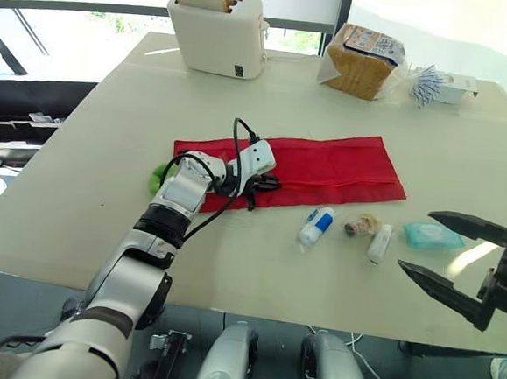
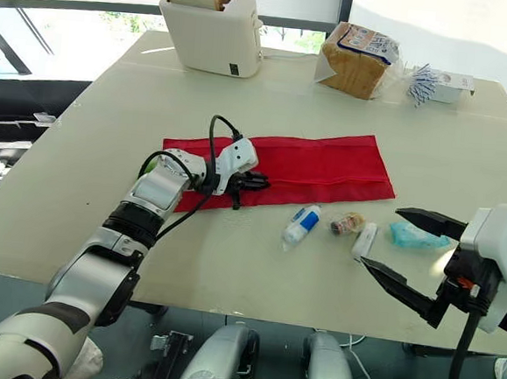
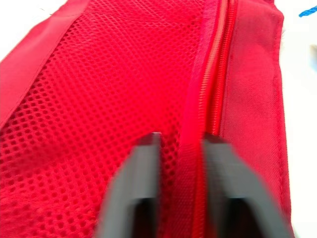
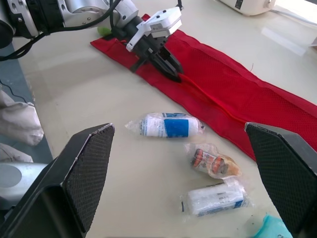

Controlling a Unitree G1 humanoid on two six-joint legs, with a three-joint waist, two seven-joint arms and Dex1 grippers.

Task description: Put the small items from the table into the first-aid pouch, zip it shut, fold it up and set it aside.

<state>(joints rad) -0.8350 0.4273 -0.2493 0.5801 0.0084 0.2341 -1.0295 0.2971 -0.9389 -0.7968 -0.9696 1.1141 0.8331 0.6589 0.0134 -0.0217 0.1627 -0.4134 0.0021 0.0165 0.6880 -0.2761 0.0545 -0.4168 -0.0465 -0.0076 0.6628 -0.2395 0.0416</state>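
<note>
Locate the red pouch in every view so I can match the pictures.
Left eye view: red pouch flat mid-table, beyond the wrapped items.
Right eye view: red pouch, same spot.
Left wrist view: its mesh and zip under the left claw.
Right wrist view: red pouch beyond the wrapped items.
Shared landmark: the left claw on its zip.

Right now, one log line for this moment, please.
left hand: pinching pouch at zipper | right hand: open, near teal pack | roll, packet, tube, teal pack: on table, outside pouch | pouch: unfolded
</note>
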